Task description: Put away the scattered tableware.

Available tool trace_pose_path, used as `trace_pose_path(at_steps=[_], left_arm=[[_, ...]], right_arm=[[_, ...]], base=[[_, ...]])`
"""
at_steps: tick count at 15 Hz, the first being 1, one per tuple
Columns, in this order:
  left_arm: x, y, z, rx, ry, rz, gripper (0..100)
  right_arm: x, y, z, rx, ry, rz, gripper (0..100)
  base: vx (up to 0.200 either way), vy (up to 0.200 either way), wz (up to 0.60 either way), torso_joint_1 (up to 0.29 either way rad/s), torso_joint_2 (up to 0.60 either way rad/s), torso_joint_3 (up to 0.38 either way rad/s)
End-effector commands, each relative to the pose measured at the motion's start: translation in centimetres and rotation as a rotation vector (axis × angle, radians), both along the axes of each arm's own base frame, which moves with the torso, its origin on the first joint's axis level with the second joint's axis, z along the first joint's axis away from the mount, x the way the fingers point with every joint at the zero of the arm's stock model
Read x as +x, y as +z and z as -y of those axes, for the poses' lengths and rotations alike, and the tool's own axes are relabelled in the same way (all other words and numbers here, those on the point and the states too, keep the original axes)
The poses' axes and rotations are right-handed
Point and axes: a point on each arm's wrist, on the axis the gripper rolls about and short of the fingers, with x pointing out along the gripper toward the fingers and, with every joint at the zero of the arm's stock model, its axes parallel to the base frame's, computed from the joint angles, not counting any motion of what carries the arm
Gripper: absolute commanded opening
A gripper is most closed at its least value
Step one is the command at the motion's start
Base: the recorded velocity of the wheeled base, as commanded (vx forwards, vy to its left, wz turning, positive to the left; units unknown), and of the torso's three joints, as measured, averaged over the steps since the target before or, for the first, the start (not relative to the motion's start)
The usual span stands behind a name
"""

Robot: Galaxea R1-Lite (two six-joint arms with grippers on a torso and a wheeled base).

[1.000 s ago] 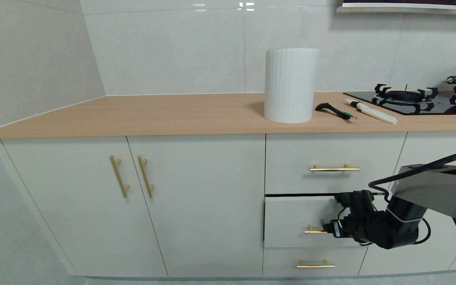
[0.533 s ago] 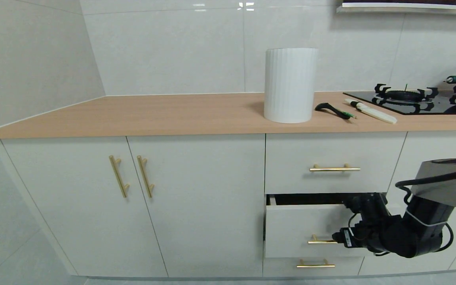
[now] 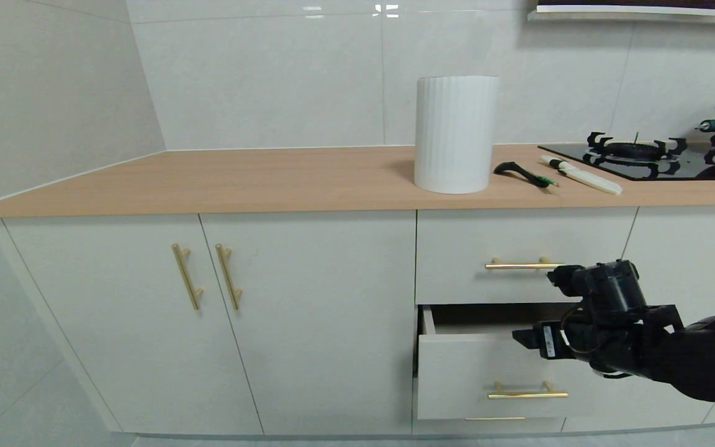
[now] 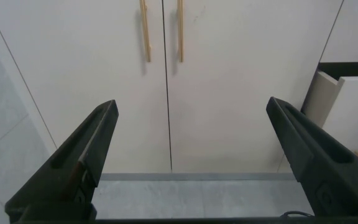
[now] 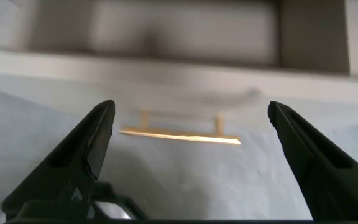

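white canister (image 3: 455,133) beside black utensil (image 3: 522,173), white knife (image 3: 583,176)

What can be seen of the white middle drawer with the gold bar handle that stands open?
The white middle drawer is the second of three stacked under the wooden countertop. It looks like smooth painted board, with a flat front and a horizontal gold bar handle on two posts. It stands partly pulled out; its inside is dark. The open black right gripper hangs before its top edge, off the handle; contact cannot be told.
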Motion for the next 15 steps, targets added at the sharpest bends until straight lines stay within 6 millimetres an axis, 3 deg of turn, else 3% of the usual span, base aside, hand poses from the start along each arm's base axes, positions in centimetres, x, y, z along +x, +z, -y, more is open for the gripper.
trace_pose_path(at_steps=[1,6,8,13,15], left_arm=[[0.0,0.0,0.0,0.000,0.000,0.001,100],[0.0,0.0,0.0,0.000,0.000,0.000,100],[0.0,0.0,0.0,0.000,0.000,0.000,100],[0.0,0.0,0.0,0.000,-0.001,0.001,100],[0.0,0.0,0.0,0.000,-0.001,0.000,100]], right_arm=[[0.3,0.9,-0.4,0.027,-0.003,0.041,100],[3.6,-5.4,0.4,-0.014,-0.090,0.048,100],[4.2,-6.5,0.6,-0.020,-0.102,0.051,100],[4.0,-6.3,0.7,-0.021,-0.101,0.048,100],[3.3,-5.1,0.7,-0.033,-0.088,0.042,100]], base=[[0.000,0.000,0.00,0.000,0.00,0.000],[0.000,0.000,0.00,0.000,0.00,0.000],[0.000,0.000,0.00,0.000,0.00,0.000],[0.000,0.000,0.00,0.000,0.00,0.000],[0.000,0.000,0.00,0.000,0.00,0.000]])
